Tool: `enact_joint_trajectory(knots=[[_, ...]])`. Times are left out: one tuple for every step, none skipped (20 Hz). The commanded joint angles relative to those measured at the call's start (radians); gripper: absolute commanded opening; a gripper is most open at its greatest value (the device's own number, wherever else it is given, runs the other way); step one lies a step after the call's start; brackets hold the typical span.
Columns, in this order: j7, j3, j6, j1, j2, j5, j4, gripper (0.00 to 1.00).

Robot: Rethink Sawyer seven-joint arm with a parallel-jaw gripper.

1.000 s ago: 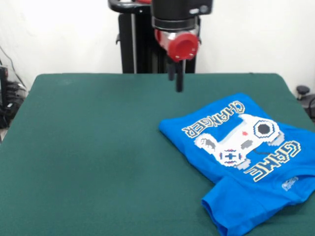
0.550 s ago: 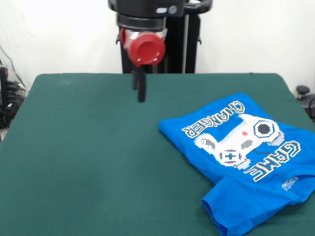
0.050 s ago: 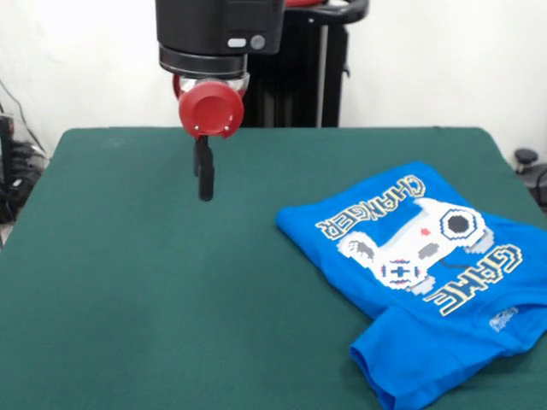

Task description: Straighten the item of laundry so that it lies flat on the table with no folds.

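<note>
Blue T-shirt (image 3: 425, 273) lies rumpled on the green desk (image 3: 154, 290), well apart from the empty claw (image 3: 204, 190), its fingers wide open.

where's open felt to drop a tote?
Free: the table from its left edge across to the T-shirt, plus the far strip behind the shirt. The gripper hangs over the far-left part. Crowded: the right side, under the shirt.

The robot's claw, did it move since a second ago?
Yes. The gripper slid left in the front view, away from the shirt, and a little higher over the table.
</note>
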Motion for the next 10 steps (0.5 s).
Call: enact_joint_trajectory(knots=[[0.100,0.059,0.011,-0.010,0.008,-0.033,0.130,1.00],[0.091,0.079,-0.010,-0.019,0.001,-0.028,0.153,1.00],[0.084,0.098,-0.030,-0.027,-0.005,-0.024,0.173,1.00],[0.080,0.116,-0.047,-0.032,-0.012,-0.018,0.190,1.00],[0.078,0.135,-0.063,-0.038,-0.018,-0.011,0.208,1.00],[0.079,0.151,-0.075,-0.042,-0.023,-0.004,0.220,1.00],[0.087,0.161,-0.082,-0.040,-0.026,0.004,0.228,1.00],[0.100,0.162,-0.085,-0.032,-0.027,0.008,0.230,1.00],[0.112,0.158,-0.084,-0.025,-0.025,0.009,0.227,1.00],[0.122,0.151,-0.080,-0.018,-0.022,0.010,0.221,1.00]])
